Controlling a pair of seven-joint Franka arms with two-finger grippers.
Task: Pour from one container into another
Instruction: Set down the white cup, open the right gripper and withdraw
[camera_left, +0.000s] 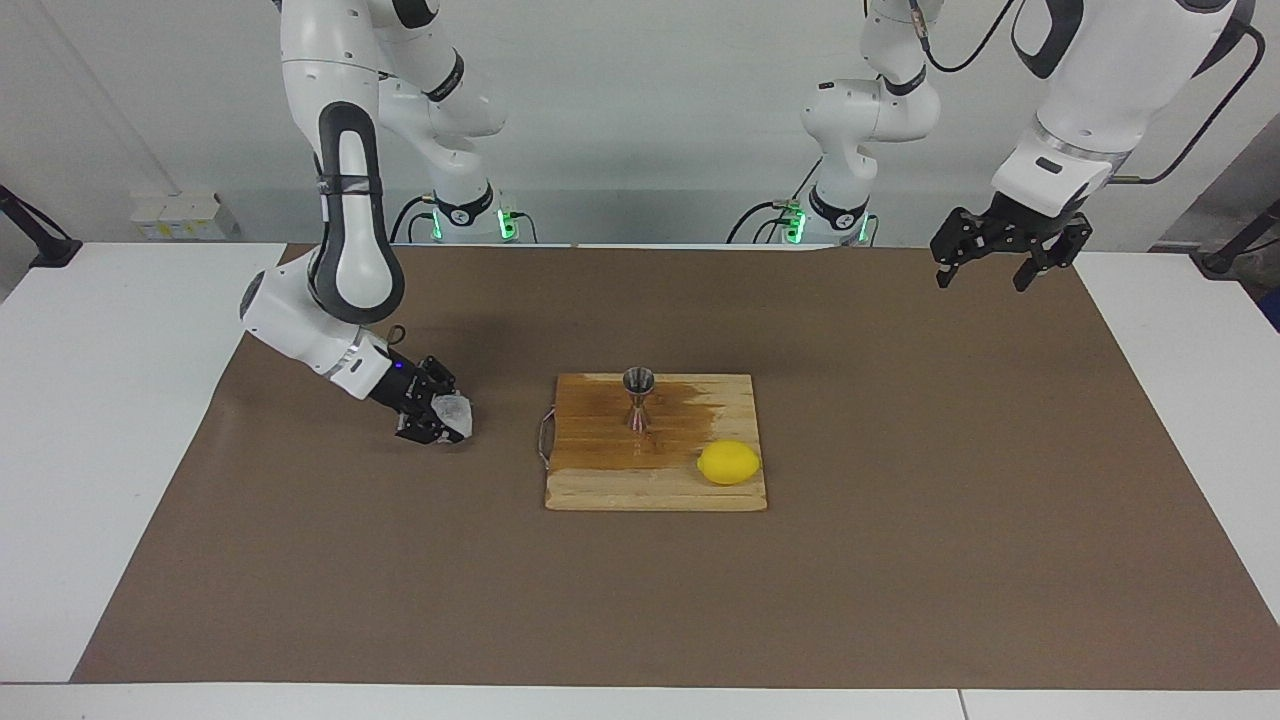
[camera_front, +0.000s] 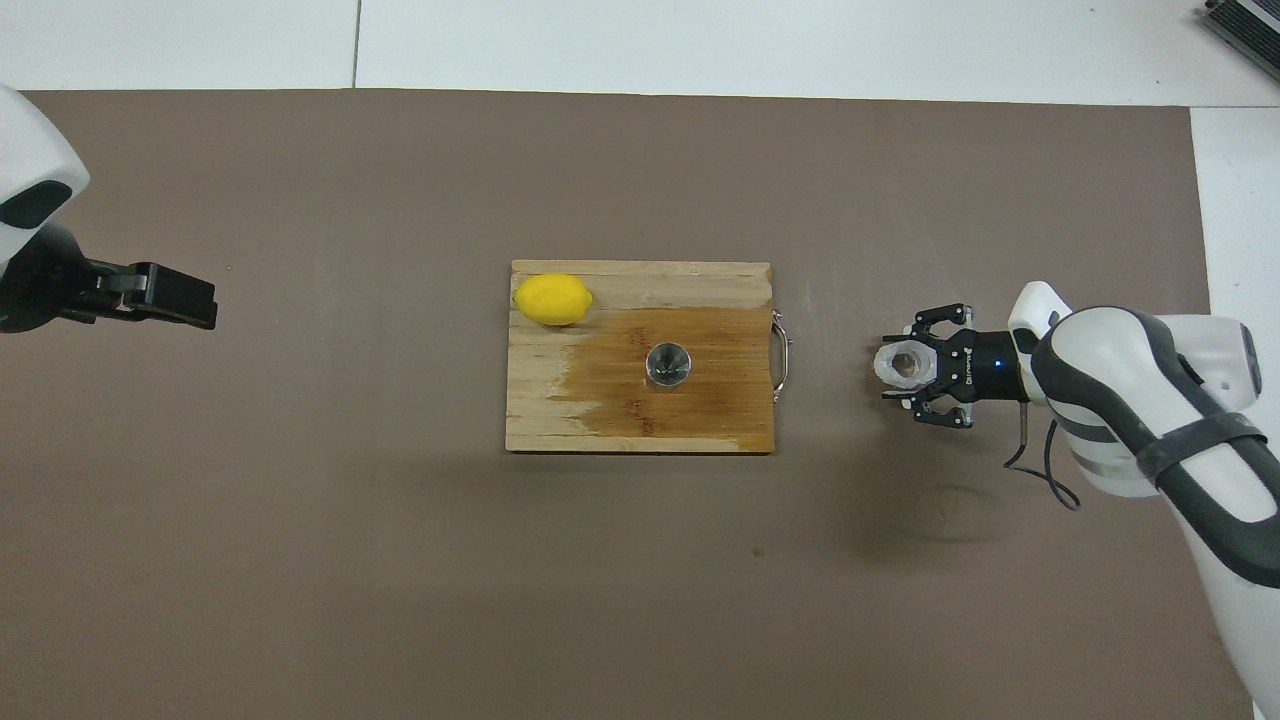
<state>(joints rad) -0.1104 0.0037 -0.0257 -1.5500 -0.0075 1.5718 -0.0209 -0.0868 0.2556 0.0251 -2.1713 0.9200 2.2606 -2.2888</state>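
The right tool (camera_left: 437, 417) is resting low on the brown mat (camera_left: 900, 560) of the desk, toward the right arm's end, its fingers around the crinkled cup (camera_left: 452, 412); whether they are gripping or loosening cannot be told. The jigger (camera_left: 638, 398) is standing upright on the stained cutting board (camera_left: 650, 490), near a lemon (camera_left: 729, 462). The pour appears done; the cup is being set down. The next move calls for a clean release. The left tool (camera_left: 1000, 262) is waiting, spread wide.
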